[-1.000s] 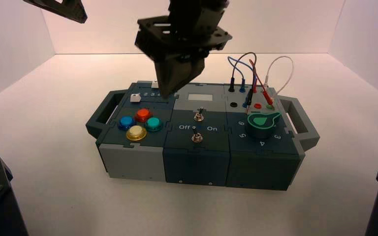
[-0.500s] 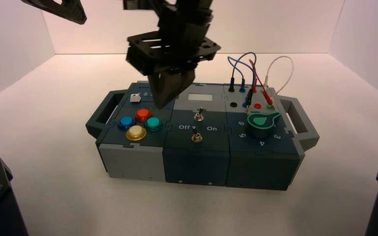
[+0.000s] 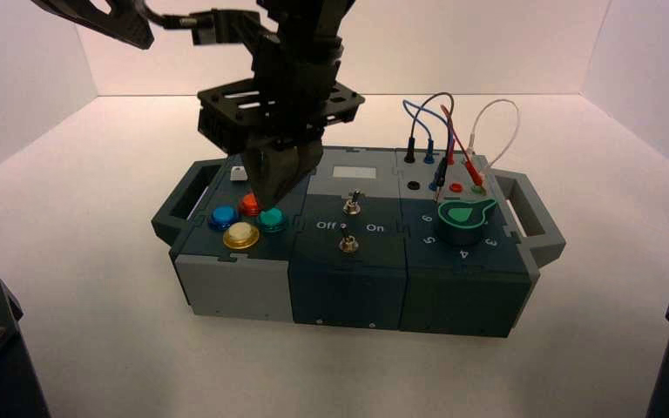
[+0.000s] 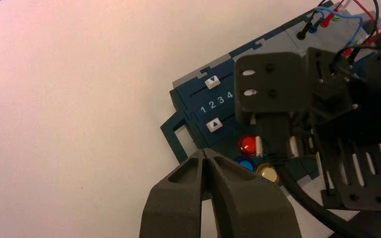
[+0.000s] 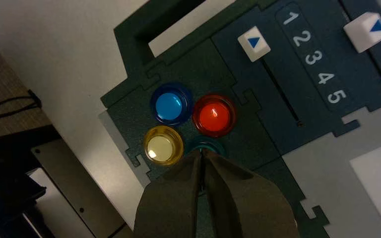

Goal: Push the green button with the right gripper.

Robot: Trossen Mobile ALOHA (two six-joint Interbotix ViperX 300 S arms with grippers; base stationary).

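Beginning nearest, at table (image 3: 253, 374), with open room before box's front wall (image 3: 239, 286). Next, yellow button (image 3: 241, 233), close to that edge. Just behind, toward the middle of the box, green button (image 3: 272, 219): the 1 to press, on the left panel. Above its far side, right gripper (image 3: 270, 202), jaws together, pointing down; impossible to tell if touching. To judge: approaching for the press, needing a little more toward the near side, then straight down.

Danger: going down too far back, so slipping off the green rim or catching red button (image 3: 250, 205). By drifting left, possible also to press blue button (image 3: 224, 216); by tilting, to push only 1 side of the dome. On the right, more bare panel before the 2 switches (image 3: 348, 242), so safer to correct from there. Behind, white slider (image 3: 239, 173), better not to brush with the frame. Farthest, at upper left, left gripper (image 4: 204, 150), jaws together too, waiting away from the buttons.
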